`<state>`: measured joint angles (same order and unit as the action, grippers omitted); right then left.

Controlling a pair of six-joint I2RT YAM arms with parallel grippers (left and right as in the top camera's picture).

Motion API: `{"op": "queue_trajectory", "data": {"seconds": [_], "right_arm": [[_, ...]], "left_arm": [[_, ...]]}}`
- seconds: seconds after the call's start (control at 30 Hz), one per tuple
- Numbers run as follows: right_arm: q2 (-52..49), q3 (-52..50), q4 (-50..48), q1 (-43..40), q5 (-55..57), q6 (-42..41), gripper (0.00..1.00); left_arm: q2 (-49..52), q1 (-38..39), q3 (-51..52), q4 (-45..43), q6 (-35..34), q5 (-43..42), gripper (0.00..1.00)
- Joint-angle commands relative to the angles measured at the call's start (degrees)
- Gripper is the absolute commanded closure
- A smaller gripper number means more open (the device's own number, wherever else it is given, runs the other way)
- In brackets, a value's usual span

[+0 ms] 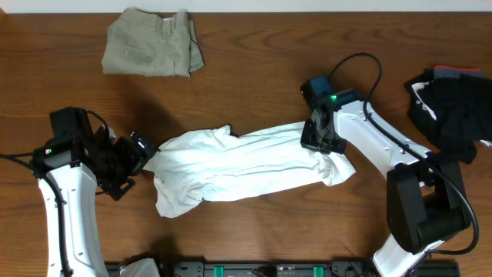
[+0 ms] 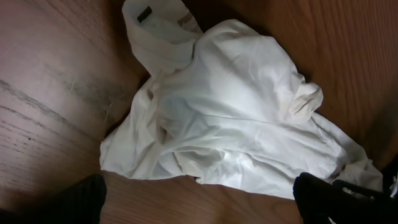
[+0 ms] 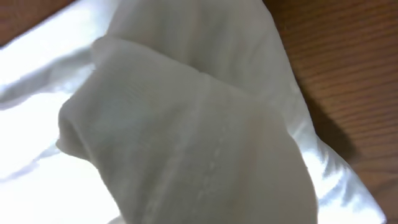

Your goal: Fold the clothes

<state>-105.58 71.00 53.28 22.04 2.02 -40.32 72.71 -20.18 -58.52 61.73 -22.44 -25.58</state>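
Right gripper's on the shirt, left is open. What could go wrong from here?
The right gripper is shut on a bunched wad of the T-shirt, so pulling may drag several layers together. The open left gripper faces crumpled folds, so it could grab the wrong layer.

Dark brown wood-grain table (image 1: 254,85), with grey scuffs (image 2: 81,93) ahead of the left gripper (image 1: 142,168); a pale strip (image 1: 307,5) edges it well beyond the right gripper (image 1: 321,142). Even light.

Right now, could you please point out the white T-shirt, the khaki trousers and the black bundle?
white T-shirt (image 1: 238,165): overhead view, crumpled middle
khaki trousers (image 1: 150,50): overhead view, centre
black bundle (image 1: 453,111): overhead view, centre
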Motion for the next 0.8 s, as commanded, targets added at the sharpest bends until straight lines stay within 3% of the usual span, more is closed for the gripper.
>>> {"op": "queue_trajectory", "data": {"seconds": [0.0,0.23,0.33,0.67,0.73,0.77], "right_arm": [[0.0,0.7,-0.6,1.8,0.5,-2.8,0.97],[0.0,0.7,-3.2,3.7,-0.4,-6.2,0.96],[0.0,0.7,-3.4,4.0,-0.3,-6.2,0.83],[0.0,1.3,-3.8,4.2,-2.9,-5.7,0.79],[0.0,2.1,-3.8,4.2,-3.7,-4.2,0.74],[0.0,2.7,-3.8,4.2,-4.1,-3.3,0.65]], "left_arm": [[-0.1,0.2,0.2,0.4,0.8,-0.5,0.02],[-0.1,0.2,0.2,0.5,0.8,-0.5,0.02],[-0.1,0.2,0.2,0.9,0.9,-0.5,0.02],[-0.1,0.2,0.2,1.0,0.9,-0.5,0.02],[-0.1,0.2,0.2,1.0,0.8,-0.5,0.02],[-0.1,0.2,0.2,1.1,0.8,-0.5,0.02]]}}
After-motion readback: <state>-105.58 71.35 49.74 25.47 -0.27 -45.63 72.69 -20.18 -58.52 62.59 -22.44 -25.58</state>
